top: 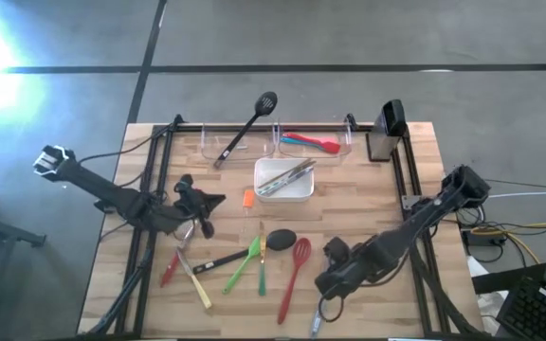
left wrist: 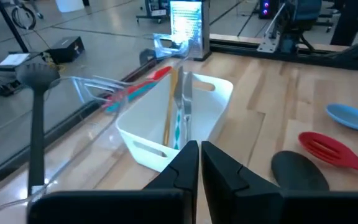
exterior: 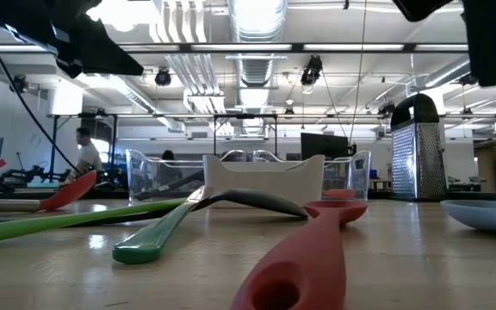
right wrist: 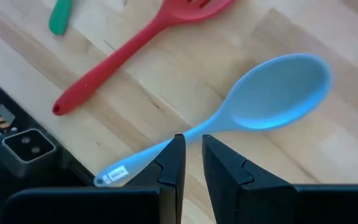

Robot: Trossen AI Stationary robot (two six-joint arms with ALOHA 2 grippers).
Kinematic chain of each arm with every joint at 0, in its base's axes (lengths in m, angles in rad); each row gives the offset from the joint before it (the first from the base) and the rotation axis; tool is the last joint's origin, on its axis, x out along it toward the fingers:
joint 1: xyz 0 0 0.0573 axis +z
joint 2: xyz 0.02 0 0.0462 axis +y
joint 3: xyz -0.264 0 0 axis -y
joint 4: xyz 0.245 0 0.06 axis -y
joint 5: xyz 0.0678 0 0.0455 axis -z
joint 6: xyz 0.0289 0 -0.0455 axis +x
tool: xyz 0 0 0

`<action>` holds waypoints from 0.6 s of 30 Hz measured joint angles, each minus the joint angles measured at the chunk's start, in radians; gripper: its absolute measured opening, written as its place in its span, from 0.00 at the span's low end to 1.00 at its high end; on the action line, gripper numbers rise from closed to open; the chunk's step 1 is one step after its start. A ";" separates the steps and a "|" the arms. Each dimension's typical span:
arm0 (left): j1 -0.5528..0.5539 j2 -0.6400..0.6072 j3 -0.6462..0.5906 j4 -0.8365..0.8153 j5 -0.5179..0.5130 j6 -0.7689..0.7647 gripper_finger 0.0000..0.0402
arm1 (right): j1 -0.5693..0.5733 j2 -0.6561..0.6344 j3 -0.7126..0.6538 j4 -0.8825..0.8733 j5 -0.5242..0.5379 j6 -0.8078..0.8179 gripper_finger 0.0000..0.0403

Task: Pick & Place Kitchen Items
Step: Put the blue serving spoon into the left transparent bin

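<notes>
The right gripper [right wrist: 189,163] hangs over the blue spoon [right wrist: 272,93] on the surface [right wrist: 241,37], fingers narrow, holding nothing. Probably light and smooth; take its slim handle. Farther off, the left gripper [left wrist: 199,168] is closed, empty.

High view: overhead, straight down on the whole table [top: 368,204]. Low view: tabletop level, facing the white dish [exterior: 265,179] — also seen by the left wrist view, close above. Right wrist view: close over the blue spoon [right wrist: 253,106].
</notes>
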 joint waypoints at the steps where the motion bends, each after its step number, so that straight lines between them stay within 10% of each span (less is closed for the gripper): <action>1: 0.007 -0.014 -0.005 0.001 0.000 0.008 0.06 | 0.000 0.023 0.015 -0.004 0.000 0.008 0.12; 18: 0.201 -0.078 -0.012 0.053 0.180 0.138 0.06 | 0.091 0.127 0.071 0.001 0.005 0.456 0.35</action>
